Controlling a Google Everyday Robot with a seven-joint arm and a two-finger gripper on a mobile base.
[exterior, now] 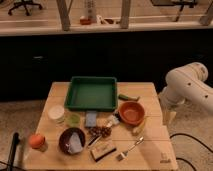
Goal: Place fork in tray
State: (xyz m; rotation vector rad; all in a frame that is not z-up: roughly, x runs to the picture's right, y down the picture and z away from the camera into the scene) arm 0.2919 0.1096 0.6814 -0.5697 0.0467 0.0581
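Observation:
The fork (129,148) is slim and silvery and lies at an angle on the wooden table (150,155) near the front right corner, tines toward the front. The green tray (92,79) stands at the back middle of the table with nothing visible in it. My white arm (186,85) reaches in from the right. My gripper (169,117) hangs beside the table's right edge, well right of the orange bowl and behind the fork, touching neither.
An orange bowl (131,112), a green item (129,97) and a yellow item (139,128) sit right of the tray. A blue-grey pad (91,119), white cup (56,114), dark bowl (72,140), orange-lidded jar (36,141) and a boxy bar (103,150) fill the front.

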